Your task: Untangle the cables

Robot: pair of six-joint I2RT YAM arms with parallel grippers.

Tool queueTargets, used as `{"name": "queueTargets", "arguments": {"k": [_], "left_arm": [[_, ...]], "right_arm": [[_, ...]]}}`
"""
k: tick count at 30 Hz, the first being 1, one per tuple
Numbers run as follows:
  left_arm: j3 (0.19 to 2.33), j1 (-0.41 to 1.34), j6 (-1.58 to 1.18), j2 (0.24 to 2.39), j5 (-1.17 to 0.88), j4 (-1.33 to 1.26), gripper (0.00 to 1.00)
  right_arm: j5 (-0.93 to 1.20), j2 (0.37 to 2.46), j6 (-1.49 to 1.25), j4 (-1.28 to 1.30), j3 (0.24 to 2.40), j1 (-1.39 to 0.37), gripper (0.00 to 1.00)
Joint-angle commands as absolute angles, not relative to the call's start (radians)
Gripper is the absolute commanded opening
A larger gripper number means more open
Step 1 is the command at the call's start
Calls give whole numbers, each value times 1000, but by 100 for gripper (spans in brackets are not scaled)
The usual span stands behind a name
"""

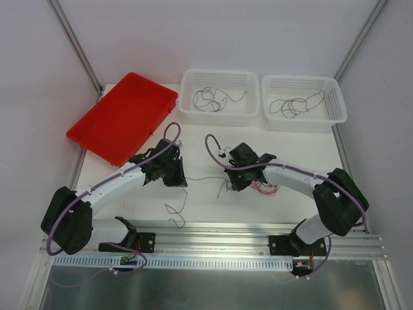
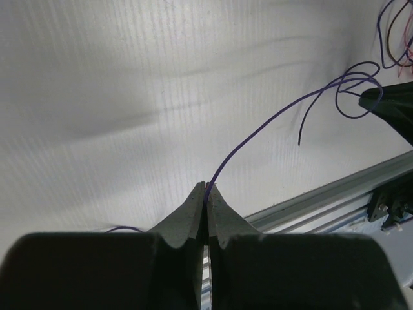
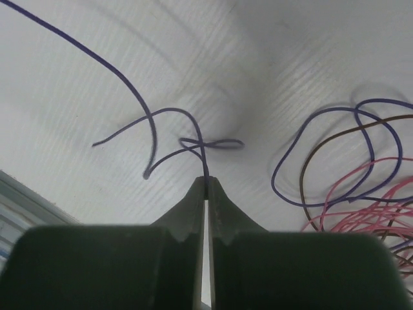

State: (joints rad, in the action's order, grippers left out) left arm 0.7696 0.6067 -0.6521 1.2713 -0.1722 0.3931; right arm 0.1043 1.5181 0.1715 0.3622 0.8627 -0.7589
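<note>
Several hair-thin cables (image 3: 204,155), possibly knotted

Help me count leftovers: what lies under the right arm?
Thin pink wires poke out beneath the right arm; its wrist view adds purple and brown loops. The arm covers the rest of them from above.

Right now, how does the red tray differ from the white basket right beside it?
The red tray looks solid-walled and shallow; the white basket has mesh walls and is deeper. The tray lies turned askew; the basket sits straight. The basket holds thin cables; none show in the tray. Both are rectangular and open-topped.
</note>
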Motion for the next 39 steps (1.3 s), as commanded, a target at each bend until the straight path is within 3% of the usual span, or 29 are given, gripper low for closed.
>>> {"name": "queueTargets", "arguments": {"k": [1,5,9,18,23,29,39], "left_arm": [[798,585,-595,1203,-83,463,0],[815,482,-551,1105,-17,540,0],[854,394,-509,1011,61,597,0],[979,292,-445,950,184,706,0],[1118,247,-433,940,54,709,0],[1302,249,-495,1031,-220,661,0],[1541,281,-564,1178,-342,580,0]], "right_arm": [[72,1454,150,391,916,-723,1],[86,1317,104,456,931,-632,1],[274,1142,32,448,933,-468,1],[387,1078,-57,511,930,-286,1],[468,1088,-74,532,885,-276,1],[497,1092,-115,491,879,-411,3],[425,1071,-109,498,926,-477,71]]}}
